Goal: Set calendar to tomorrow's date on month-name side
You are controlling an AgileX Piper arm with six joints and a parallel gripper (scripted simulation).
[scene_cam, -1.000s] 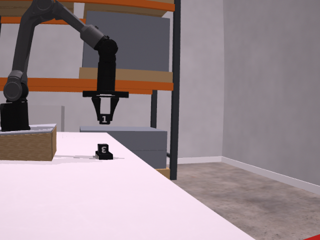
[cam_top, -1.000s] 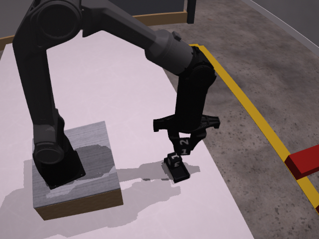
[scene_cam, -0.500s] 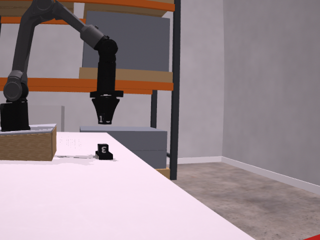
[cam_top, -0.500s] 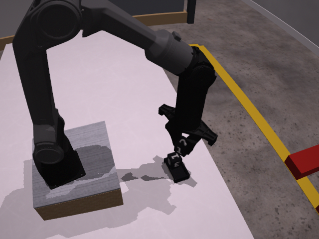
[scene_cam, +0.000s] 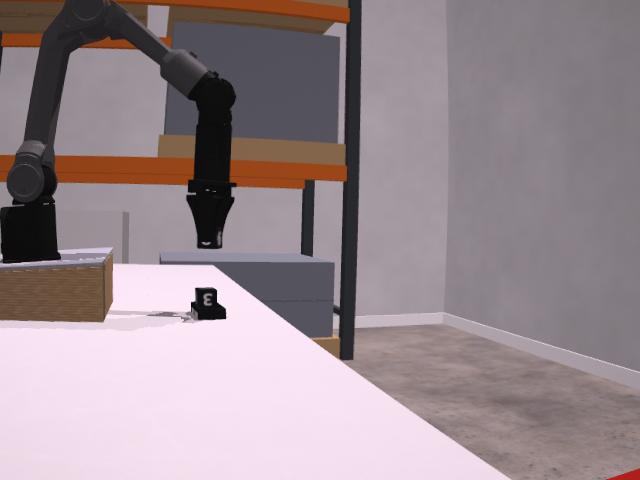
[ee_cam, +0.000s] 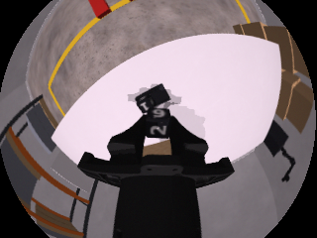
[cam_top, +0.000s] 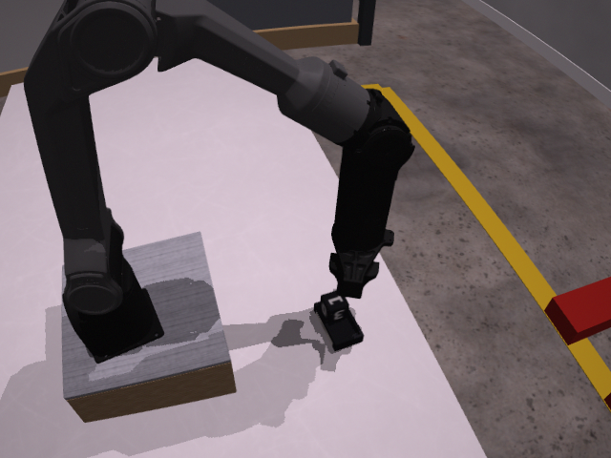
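A small black calendar tray (cam_top: 349, 336) (scene_cam: 212, 313) lies flat on the white table near its right edge. One black digit cube (cam_top: 331, 309) (scene_cam: 206, 297) (ee_cam: 150, 98) stands in the tray's end nearer the arm's base, and its face in the exterior view shows a 3. The other half of the tray is empty. My gripper (cam_top: 352, 291) (scene_cam: 209, 240) (ee_cam: 158, 120) points straight down a little above the tray. It is shut on the second black cube (ee_cam: 158, 127), whose face in the wrist view shows a 2. The month's name is not readable.
The arm's base stands on a wooden block (cam_top: 148, 394) (scene_cam: 56, 294) at the left. The table's right edge (cam_top: 424, 355) runs close beside the tray. On the floor beyond it are a yellow line (cam_top: 493, 221) and a red block (cam_top: 582, 307). Shelving (scene_cam: 351, 180) stands behind.
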